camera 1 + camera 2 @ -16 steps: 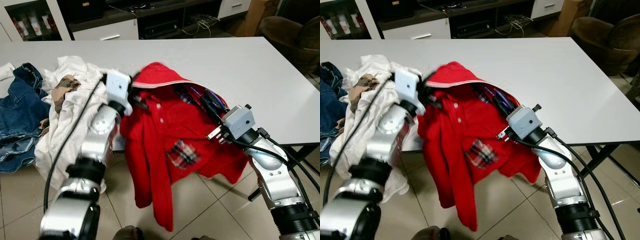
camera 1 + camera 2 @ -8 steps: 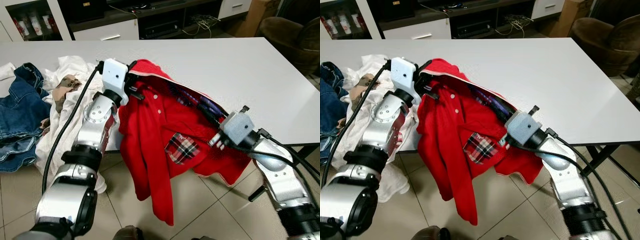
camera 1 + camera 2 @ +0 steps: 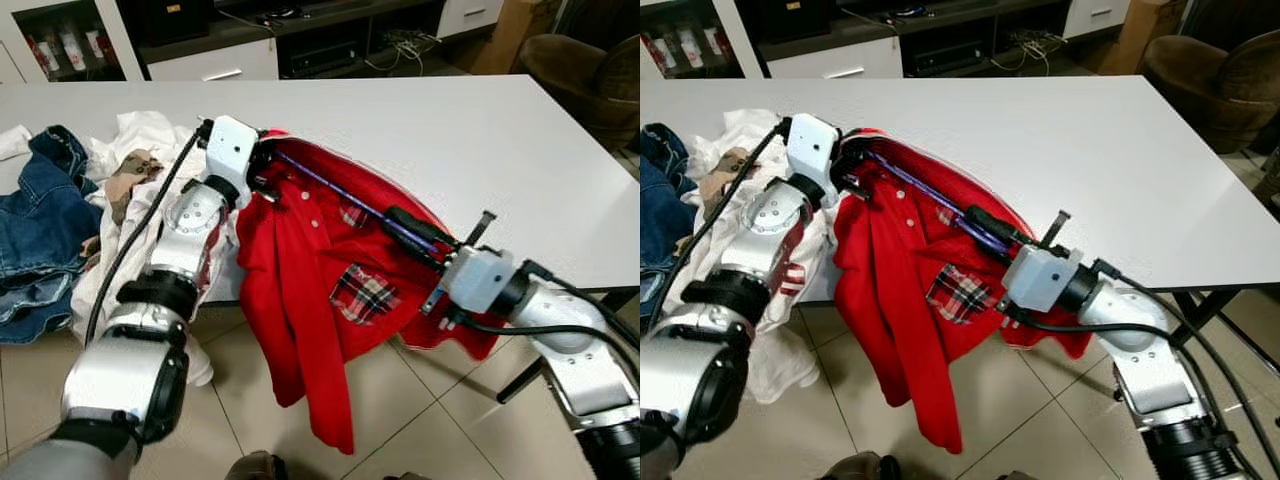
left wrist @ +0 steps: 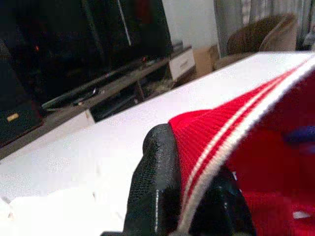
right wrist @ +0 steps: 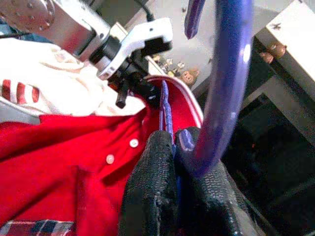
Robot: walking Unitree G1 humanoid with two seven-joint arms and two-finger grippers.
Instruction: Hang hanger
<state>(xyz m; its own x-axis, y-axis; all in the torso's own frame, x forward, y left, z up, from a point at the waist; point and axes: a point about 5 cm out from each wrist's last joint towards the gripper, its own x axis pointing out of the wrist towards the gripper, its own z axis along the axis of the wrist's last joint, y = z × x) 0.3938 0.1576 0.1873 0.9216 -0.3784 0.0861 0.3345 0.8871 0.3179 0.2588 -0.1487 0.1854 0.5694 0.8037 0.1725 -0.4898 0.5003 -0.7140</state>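
Right claw (image 5: 179,162) grips blue hanger (image 3: 340,197) inside red shirt (image 3: 310,300).

Evenly lit, bright and soft, likely from overhead. Pale sheen on the table (image 3: 520,140) beyond the right gripper (image 3: 415,232); faint shadow on the floor (image 3: 420,420) under the shirt (image 3: 310,300). Sharp in the head views, with slight bending at the edges. Soft and smeared in the left wrist view: fingers (image 4: 152,187) blurred, bright table behind them. Hanger (image 5: 224,83) out of focus close to the right wrist lens.
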